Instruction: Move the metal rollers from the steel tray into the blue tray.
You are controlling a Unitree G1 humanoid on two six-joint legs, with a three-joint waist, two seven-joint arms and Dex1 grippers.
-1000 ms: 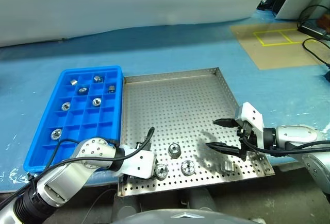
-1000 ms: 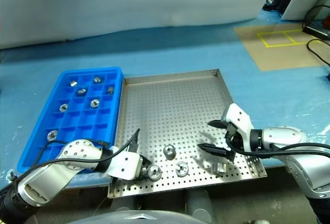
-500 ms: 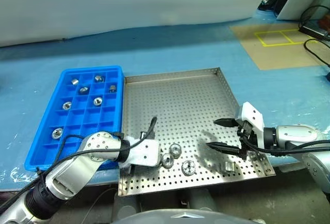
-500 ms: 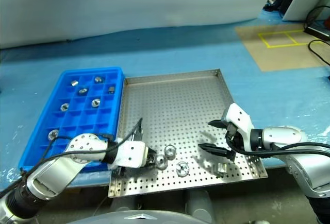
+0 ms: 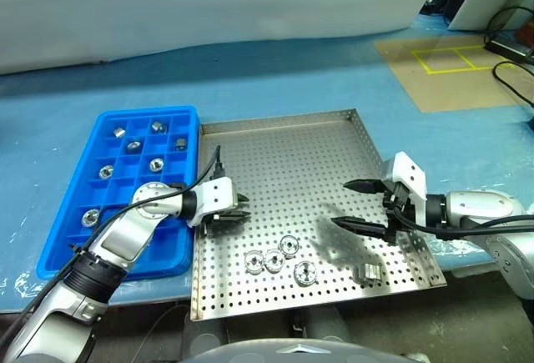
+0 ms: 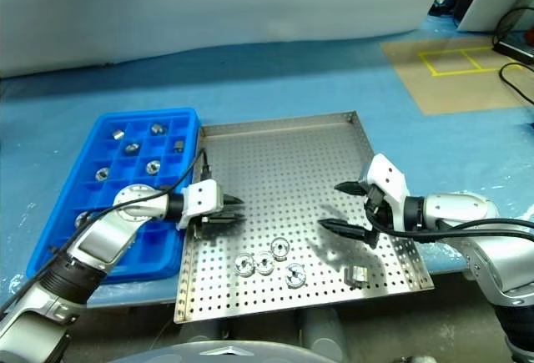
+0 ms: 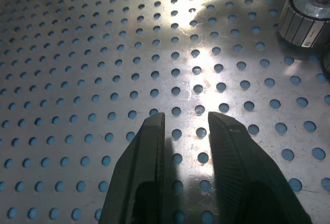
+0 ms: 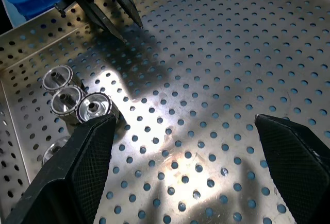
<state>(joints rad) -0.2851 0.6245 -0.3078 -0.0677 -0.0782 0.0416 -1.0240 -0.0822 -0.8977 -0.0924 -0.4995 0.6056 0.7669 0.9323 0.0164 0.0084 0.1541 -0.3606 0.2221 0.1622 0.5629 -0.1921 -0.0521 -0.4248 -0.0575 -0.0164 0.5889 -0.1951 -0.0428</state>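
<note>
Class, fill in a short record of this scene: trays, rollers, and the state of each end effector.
steel tray: perforated, right of the blue tray
blue tray: gridded, several rollers already in its compartments
rollers in steel tray: three in a touching row, a fourth just beside, a fifth apart near the right corner
left end effector: partly open, empty, over the steel tray's left side
right end effector: open wide, empty, over the right side

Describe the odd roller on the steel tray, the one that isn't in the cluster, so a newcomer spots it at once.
Start at the steel tray, right of the blue tray. Along its near edge lie three rollers in a row with a fourth just beside them. The odd roller sits alone near the near right corner, below the open right gripper; it lies on its side, while the others show their centre holes upward.
</note>
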